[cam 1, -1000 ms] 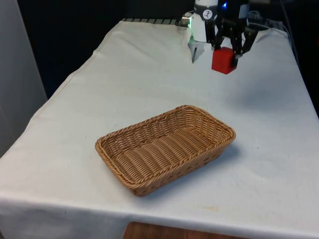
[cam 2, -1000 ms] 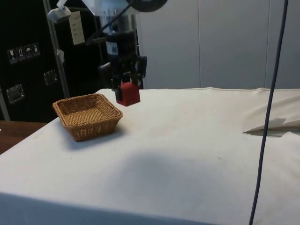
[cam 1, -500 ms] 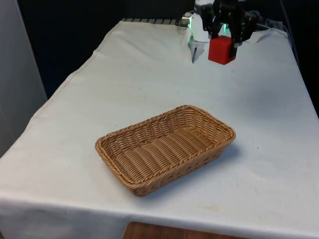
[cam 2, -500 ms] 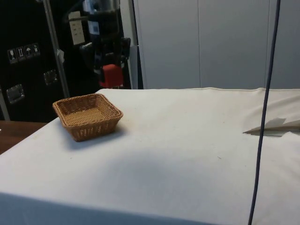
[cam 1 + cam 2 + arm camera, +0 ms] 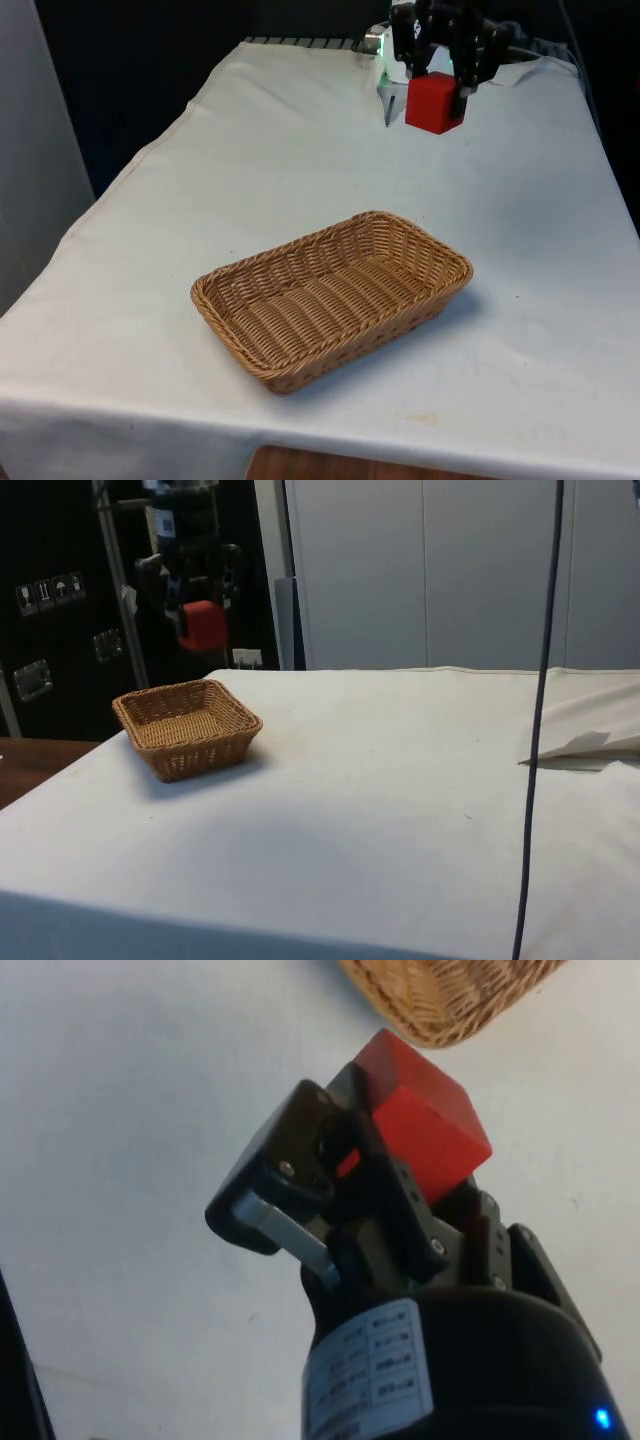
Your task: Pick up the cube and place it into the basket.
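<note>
The red cube [image 5: 433, 102] hangs high above the table with my black gripper [image 5: 437, 80] shut on it. In the side view the red cube [image 5: 201, 626] and the gripper [image 5: 196, 602] are raised higher than the basket. The wicker basket [image 5: 331, 297] lies empty near the table's front edge; it appears as a basket [image 5: 187, 727] at the table's corner in the side view. From the wrist, the cube [image 5: 420, 1128] sits clamped between the fingers [image 5: 300, 1175], and the basket's rim [image 5: 450, 995] lies beyond it.
White cloth [image 5: 240, 180] covers the table. A folded crease of cloth [image 5: 580, 748] rises at the side view's right. A dark cable [image 5: 535, 720] hangs down in the side view.
My gripper has risen with the cube and carried it towards the basket: leftward in the side view, slightly left in the front view. The basket has not moved.
</note>
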Controlling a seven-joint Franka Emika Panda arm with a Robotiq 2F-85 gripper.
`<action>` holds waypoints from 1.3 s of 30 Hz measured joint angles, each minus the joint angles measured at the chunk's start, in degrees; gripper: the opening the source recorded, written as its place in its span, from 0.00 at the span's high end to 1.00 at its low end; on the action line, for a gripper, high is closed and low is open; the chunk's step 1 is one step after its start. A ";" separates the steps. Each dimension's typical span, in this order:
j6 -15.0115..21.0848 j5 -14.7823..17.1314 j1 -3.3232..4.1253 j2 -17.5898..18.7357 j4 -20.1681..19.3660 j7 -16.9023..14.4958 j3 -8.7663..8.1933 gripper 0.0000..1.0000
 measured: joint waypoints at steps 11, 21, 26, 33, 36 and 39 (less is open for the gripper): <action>-0.40 1.89 -0.74 6.36 8.08 -2.81 -1.66 1.00; -0.57 3.27 -1.20 11.75 14.78 -4.98 -3.38 1.00; -0.57 4.47 -1.60 14.78 18.28 -6.42 -4.41 1.00; -0.52 5.44 -2.06 18.45 21.72 -7.96 -5.79 1.00; -0.17 5.67 -2.29 19.88 22.57 -8.37 -6.30 1.00; 0.97 6.36 -2.52 21.77 23.49 -9.22 -7.05 1.00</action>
